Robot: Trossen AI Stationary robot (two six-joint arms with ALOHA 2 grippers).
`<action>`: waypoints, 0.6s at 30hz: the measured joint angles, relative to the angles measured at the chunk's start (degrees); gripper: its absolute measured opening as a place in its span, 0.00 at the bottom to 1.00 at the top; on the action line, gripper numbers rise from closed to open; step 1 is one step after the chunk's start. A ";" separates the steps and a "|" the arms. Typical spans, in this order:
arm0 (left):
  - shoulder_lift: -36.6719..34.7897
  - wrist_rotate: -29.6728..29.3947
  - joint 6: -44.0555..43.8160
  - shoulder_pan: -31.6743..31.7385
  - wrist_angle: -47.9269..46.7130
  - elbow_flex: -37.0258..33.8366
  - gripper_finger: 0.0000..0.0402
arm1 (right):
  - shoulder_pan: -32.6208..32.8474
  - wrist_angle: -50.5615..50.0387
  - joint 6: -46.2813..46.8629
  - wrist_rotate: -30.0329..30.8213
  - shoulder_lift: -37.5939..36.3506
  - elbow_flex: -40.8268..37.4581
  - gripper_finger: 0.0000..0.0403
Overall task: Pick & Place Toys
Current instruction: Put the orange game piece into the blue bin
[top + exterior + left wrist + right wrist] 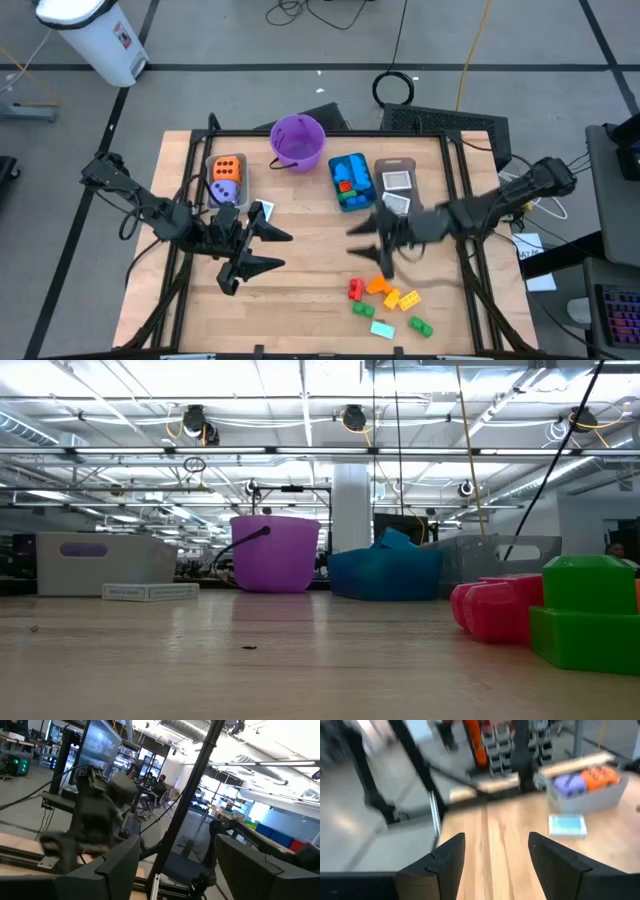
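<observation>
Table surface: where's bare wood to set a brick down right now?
Bare wood lies mid-table between the left gripper and right gripper. Crowded: the back row around the purple bucket, and the brick pile near the front right.

Bucket (297, 141) behind, between dice bin (226, 178) and brick bin (350, 182); loose bricks (388, 296) front right

The high view looks straight down on the whole desk (300, 290), the low view sits at desk-top height close to the bricks facing the purple bucket (275, 552) both share, while each wrist view looks forward past its own fingers.
</observation>
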 joint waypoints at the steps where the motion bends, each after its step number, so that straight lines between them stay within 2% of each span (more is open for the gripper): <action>1: 0.00 0.00 -0.04 0.00 0.00 0.00 0.66 | 1.89 -1.40 -0.18 1.47 0.86 0.01 0.52; 6: 0.19 -0.02 -0.37 0.00 -0.03 0.00 0.66 | 8.97 -4.69 -0.72 6.15 6.86 0.07 0.52; 12: 0.84 -0.44 -1.52 0.00 -0.25 0.00 0.66 | 12.54 -12.73 -1.57 5.73 13.83 0.07 0.52; 18: 1.41 -0.57 -3.58 0.00 -2.07 0.00 0.66 | 13.91 -23.33 -10.46 -3.12 17.17 0.05 0.52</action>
